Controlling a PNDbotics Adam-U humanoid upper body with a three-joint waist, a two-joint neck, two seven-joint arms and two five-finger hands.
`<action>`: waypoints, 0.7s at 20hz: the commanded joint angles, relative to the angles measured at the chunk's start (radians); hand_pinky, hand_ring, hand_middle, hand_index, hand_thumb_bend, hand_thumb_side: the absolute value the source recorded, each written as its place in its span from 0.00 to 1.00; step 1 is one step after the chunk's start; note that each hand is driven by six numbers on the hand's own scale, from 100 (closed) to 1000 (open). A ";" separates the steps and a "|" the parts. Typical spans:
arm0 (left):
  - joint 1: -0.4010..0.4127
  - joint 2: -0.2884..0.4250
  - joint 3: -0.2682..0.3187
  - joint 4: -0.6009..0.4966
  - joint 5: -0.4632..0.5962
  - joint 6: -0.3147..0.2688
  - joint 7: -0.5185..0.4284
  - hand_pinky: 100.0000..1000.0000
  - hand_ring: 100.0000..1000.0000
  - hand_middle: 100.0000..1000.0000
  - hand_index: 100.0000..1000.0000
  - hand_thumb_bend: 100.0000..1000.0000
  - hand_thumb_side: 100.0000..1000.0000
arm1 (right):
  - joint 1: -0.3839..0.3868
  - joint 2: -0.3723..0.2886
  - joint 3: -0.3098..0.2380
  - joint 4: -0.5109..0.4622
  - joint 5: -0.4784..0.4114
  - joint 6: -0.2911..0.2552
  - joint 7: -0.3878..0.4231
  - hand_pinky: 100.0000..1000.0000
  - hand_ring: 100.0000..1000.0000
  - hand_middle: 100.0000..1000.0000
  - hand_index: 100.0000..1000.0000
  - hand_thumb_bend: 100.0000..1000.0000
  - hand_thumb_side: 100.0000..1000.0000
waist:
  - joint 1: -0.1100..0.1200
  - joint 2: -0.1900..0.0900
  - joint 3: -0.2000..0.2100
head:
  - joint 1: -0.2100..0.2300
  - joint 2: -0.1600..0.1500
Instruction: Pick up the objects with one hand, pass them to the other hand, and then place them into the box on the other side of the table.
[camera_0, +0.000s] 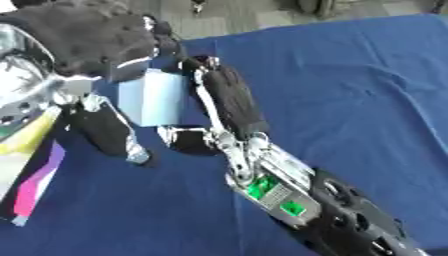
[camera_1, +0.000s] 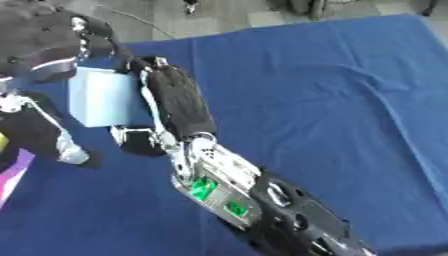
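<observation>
At the far left edge lies a box (camera_0: 31, 175) with yellow, pink and purple panels. In the upper left, the left hand (camera_0: 83, 45) is spread open beside a pale blue block (camera_1: 101, 97), held above the blue-clothed worktop (camera_0: 350, 90). Reaching up from the lower right, the right hand (camera_0: 232, 102) holds the block with bent fingers, thumb (camera_0: 184, 139) just beneath it.
</observation>
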 joint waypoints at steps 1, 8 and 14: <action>0.005 0.045 0.017 -0.001 0.016 0.088 -0.066 0.83 0.78 0.76 0.86 0.79 0.37 | -0.019 0.011 0.004 -0.013 0.013 -0.023 -0.050 0.67 0.44 0.39 0.52 0.00 0.00 | -0.001 -0.022 -0.001 | -0.005 -0.011; 0.074 0.112 0.066 -0.001 0.067 0.138 -0.017 0.85 0.79 0.74 0.84 0.89 0.49 | -0.025 0.001 0.005 -0.020 -0.022 -0.036 -0.088 0.66 0.45 0.39 0.52 0.00 0.00 | -0.002 -0.016 -0.001 | -0.039 0.005; 0.115 0.151 0.111 -0.001 0.134 0.207 0.072 0.82 0.75 0.67 0.77 0.81 0.41 | -0.024 -0.041 0.004 -0.092 -0.087 -0.032 -0.066 0.66 0.44 0.39 0.52 0.00 0.00 | -0.005 -0.014 -0.008 | -0.039 0.003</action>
